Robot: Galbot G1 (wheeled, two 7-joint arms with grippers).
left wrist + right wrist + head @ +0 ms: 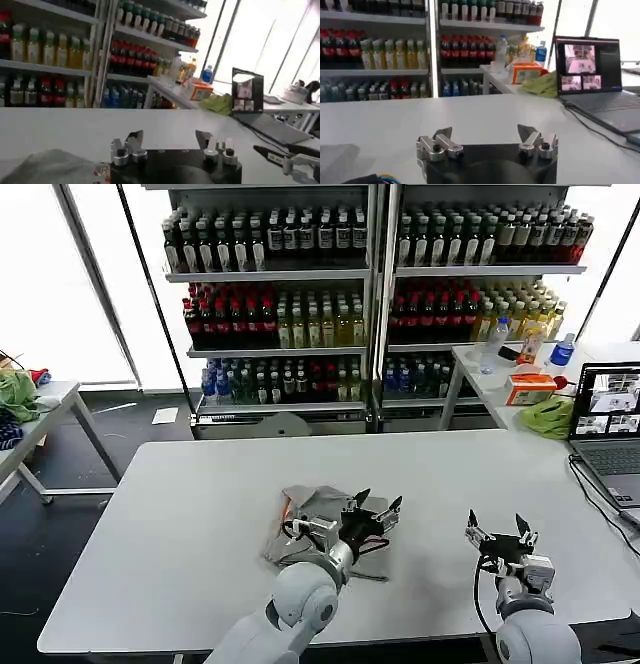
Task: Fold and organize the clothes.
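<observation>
A single grey shirt (318, 524) lies crumpled near the middle of the white tabletop (190, 514), toward the near edge, with a strip of orange collar trim showing at its far-left corner. It is bunched and partly doubled over, not a tidy rectangle, so the folding looks to be under way rather than finished.

The left hand (376, 506) hovers over the right side of the shirt, its fingers spread wide and holding nothing; in the left wrist view the same hand (170, 142) shows open, with grey cloth (52, 167) lying beside it. The right hand (497, 526) sits well apart to the right, above bare tabletop, also spread wide and empty (its own camera shows the open hand (486, 137) with only plain white surface ahead).

My reading is that this is a pause between folds, with both hands free. The next move probably calls for the left hand to drop onto a loose edge of the shirt and pinch it, while the right hand comes in from the right to take a matching edge, so the cloth can be drawn flat or turned over. Picking one layer out of the bunched fabric looks like the tricky part.
</observation>
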